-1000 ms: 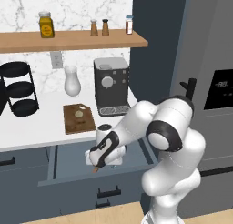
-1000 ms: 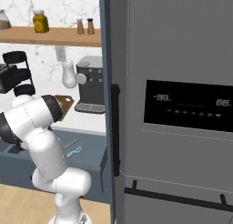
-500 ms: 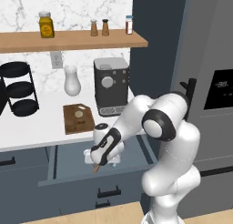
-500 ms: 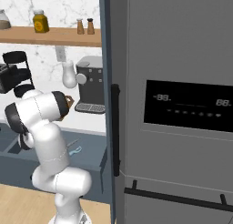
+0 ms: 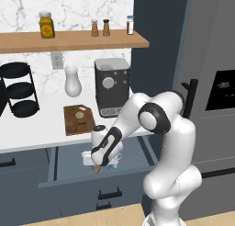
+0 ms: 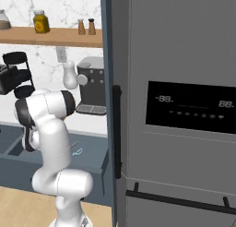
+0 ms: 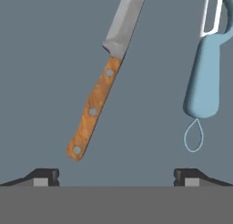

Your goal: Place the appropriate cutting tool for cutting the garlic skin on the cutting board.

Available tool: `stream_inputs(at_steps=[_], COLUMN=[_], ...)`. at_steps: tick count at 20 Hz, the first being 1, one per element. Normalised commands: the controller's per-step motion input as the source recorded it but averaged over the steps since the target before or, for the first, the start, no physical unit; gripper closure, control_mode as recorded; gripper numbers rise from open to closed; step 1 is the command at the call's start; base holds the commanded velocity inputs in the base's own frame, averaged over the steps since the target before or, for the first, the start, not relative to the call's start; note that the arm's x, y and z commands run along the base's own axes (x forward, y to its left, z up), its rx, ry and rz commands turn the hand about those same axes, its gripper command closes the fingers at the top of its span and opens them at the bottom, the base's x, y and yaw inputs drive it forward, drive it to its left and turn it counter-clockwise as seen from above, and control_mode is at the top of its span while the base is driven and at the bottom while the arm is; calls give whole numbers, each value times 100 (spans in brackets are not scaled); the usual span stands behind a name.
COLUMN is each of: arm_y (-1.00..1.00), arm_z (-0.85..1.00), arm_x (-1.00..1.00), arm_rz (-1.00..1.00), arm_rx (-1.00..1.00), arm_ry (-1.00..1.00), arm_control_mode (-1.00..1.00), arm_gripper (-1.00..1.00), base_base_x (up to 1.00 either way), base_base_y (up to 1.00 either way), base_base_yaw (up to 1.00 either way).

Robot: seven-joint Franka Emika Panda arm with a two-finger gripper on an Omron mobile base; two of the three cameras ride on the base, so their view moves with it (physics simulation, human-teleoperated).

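A white marble wall [image 5: 27, 9] backs a white counter [image 5: 41, 124] over dark blue-grey cabinets [image 5: 18, 174], with one drawer [image 5: 69, 174] pulled open. A wooden shelf [image 5: 69, 39] carries a yellow jar [image 5: 46, 25], two small shakers [image 5: 100, 27] and a white-capped bottle [image 5: 130, 25]. On the counter stand a black tiered rack [image 5: 18, 89], a white vase [image 5: 72, 81] and a grey coffee machine [image 5: 111, 86]. A tall grey fridge [image 6: 184, 106] with a dark display [image 6: 191, 108] stands at the right, on a pale wooden floor [image 6: 18, 207]
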Motion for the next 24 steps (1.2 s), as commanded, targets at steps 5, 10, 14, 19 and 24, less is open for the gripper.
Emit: stream_inputs(at_steps=[5, 10, 14, 19, 24], arm_y=[1, 1, 14, 12, 11], arm_z=[-21, -21, -15, -2, -2], arm_x=[1, 0, 3, 11, 16], arm_rz=[0, 0, 0, 0, 0], arm_rx=[0, 0, -1, 0, 0], arm_ry=[0, 0, 0, 0, 0], arm_control_mode=[-100, -100, -100, -100, -100], arm_gripper=[-100, -100, -100, -100, -100], base_base_x=[0, 0, 0, 0, 0], base_base_y=[0, 0, 0, 0, 0], base_base_yaw=[0, 0, 0, 0, 0])
